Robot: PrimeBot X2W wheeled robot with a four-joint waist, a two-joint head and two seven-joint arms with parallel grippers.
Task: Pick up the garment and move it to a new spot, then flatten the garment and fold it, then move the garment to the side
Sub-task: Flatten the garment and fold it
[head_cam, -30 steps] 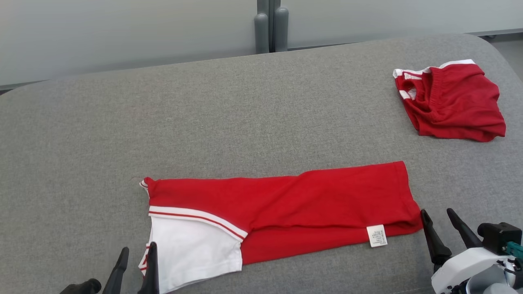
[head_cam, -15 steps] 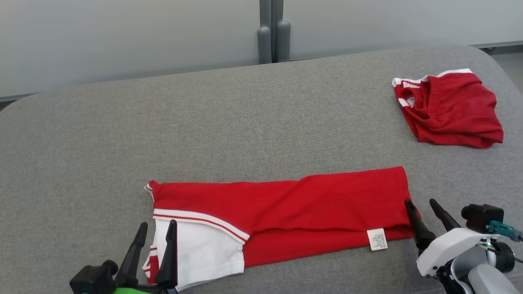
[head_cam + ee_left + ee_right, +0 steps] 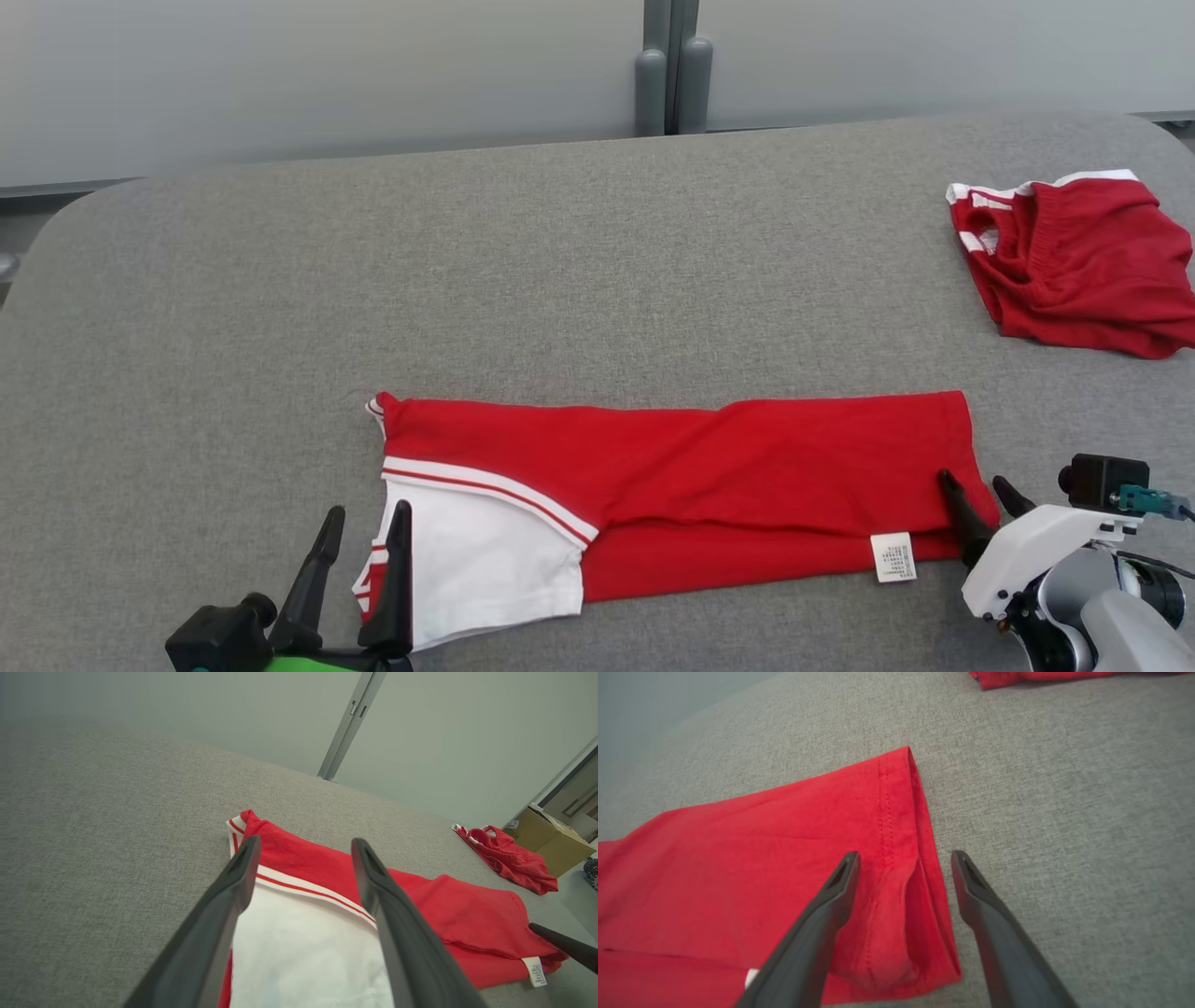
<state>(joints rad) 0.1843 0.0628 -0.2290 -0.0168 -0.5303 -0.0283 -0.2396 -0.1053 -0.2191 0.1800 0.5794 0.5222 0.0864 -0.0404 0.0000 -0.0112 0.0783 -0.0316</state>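
Observation:
The garment (image 3: 709, 485) is a red shirt with a white sleeve, folded into a long strip across the near part of the grey table (image 3: 280, 327). My left gripper (image 3: 366, 519) is open at the white sleeve end (image 3: 303, 952), one finger on each side of the sleeve's left edge. My right gripper (image 3: 975, 485) is open at the red hem end (image 3: 920, 877). In the right wrist view its left finger is over the cloth and its right finger is over bare table. A white label (image 3: 893, 557) sticks out near the hem.
A second red garment (image 3: 1074, 261) with white trim lies crumpled at the table's far right. A grey wall with a vertical post (image 3: 672, 65) runs behind the table. A cardboard box (image 3: 546, 837) sits beyond the table in the left wrist view.
Both grippers have moved only slightly at the garment's ends: the left over the white sleeve, the right onto the hem. The head camera has shifted, so the whole scene sits further right.

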